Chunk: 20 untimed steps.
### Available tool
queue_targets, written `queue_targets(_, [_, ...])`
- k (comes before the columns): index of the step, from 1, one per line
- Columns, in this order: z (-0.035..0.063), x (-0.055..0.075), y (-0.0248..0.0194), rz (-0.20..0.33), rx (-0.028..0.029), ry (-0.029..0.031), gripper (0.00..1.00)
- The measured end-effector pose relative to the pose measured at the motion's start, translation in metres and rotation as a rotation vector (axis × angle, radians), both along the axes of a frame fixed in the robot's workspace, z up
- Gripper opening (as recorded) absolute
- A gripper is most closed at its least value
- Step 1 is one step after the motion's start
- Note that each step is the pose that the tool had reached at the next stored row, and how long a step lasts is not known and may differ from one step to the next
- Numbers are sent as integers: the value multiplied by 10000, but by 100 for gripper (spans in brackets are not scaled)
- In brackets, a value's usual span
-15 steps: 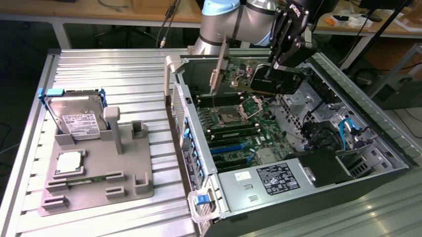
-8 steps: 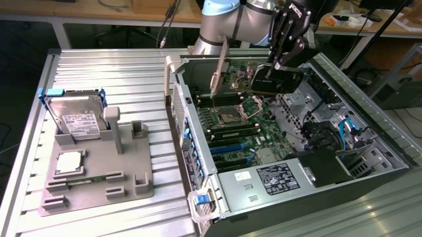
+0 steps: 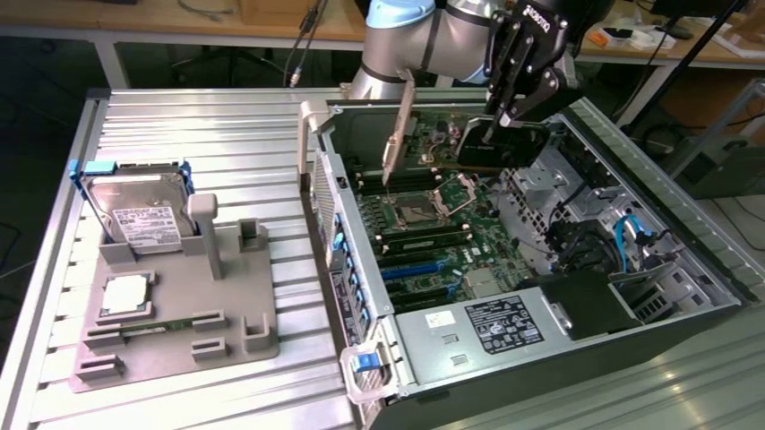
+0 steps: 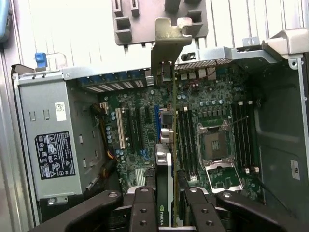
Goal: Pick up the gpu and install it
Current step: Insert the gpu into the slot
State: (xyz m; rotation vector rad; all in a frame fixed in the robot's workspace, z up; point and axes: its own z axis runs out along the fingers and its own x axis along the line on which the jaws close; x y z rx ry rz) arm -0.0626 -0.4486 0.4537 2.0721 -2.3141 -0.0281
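Pincer clasping gpu edge-on, over motherboard

Exterior view looks down on the computer case — wrist view, closer, shares its motherboard.

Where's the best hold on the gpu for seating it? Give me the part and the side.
Grip the gpu along the edge facing away from the motherboard, pinching its two flat faces from above. The card is thin and hangs edge-down over the open case, with the bracket at one end, so this leaves the lower edge free. The gripper holds it that way now.
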Motion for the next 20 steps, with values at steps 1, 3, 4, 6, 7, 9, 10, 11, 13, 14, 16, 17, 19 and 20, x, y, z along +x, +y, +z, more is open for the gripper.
queue_targets(1, [0,0,0,82,0,0,27])
queue_targets(3, [0,0,0,254,1,0,27])
queue_targets(4, [0,0,0,322,0,0,27])
queue_targets(6, [0,0,0,532,1,0,27])
queue_targets(7, [0,0,0,611,1,0,27])
queue_targets(9, [0,0,0,764,0,0,27])
queue_targets(10, [0,0,0,813,1,0,27])
queue_targets(11, [0,0,0,823,0,0,27])
queue_targets(13, [0,0,1,822,1,0,27])
queue_targets(14, [0,0,1,823,0,0,27])
queue_targets(16, [-1,-1,1,823,-1,1,27])
queue_targets(17, [-3,-1,1,823,0,0,27])
queue_targets(19, [-7,-1,1,823,0,0,27])
queue_targets(20, [-9,-1,1,823,0,0,27])
